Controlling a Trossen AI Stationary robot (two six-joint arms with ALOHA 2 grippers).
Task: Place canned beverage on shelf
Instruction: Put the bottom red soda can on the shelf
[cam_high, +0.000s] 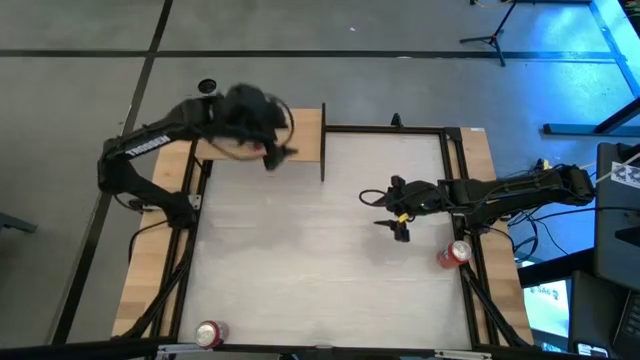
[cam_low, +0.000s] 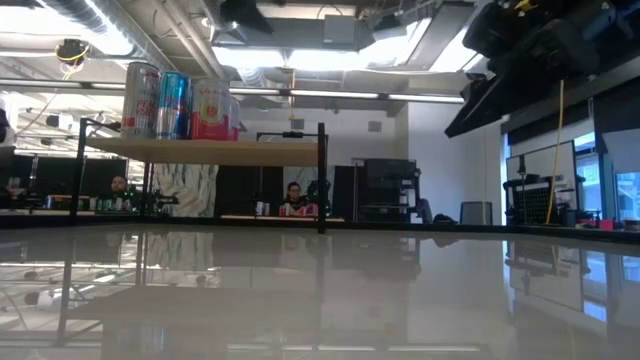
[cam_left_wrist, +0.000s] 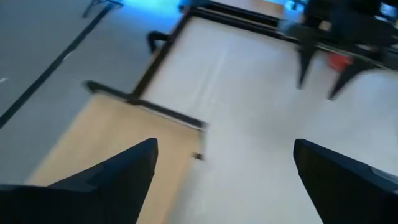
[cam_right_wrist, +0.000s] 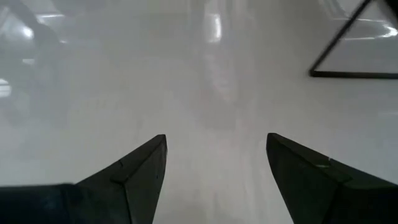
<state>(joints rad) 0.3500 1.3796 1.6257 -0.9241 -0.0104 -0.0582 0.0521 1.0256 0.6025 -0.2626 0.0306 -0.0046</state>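
Biggest thing first: your white tabletop (cam_high: 320, 250) fills the frame, mostly bare. At its far left corner sits the shelf (cam_low: 215, 152), the tan board with the black edge, raised on thin black legs. In the low view you've got four cans (cam_low: 180, 103) standing upright on it, packed side by side near its left end: a silver-red one, a blue-silver one, a pink one and another partly hidden behind it.

Your left gripper (cam_left_wrist: 224, 171) hangs over the shelf's edge, fingers spread wide with nothing between them. Your right gripper (cam_right_wrist: 216, 165) hovers over bare tabletop toward the right side, fingers also apart and empty.

Smallest stuff: a red can (cam_high: 453, 254) stands upright at the table's right edge just beside the right arm, and another red can (cam_high: 209, 333) stands at the near left edge.
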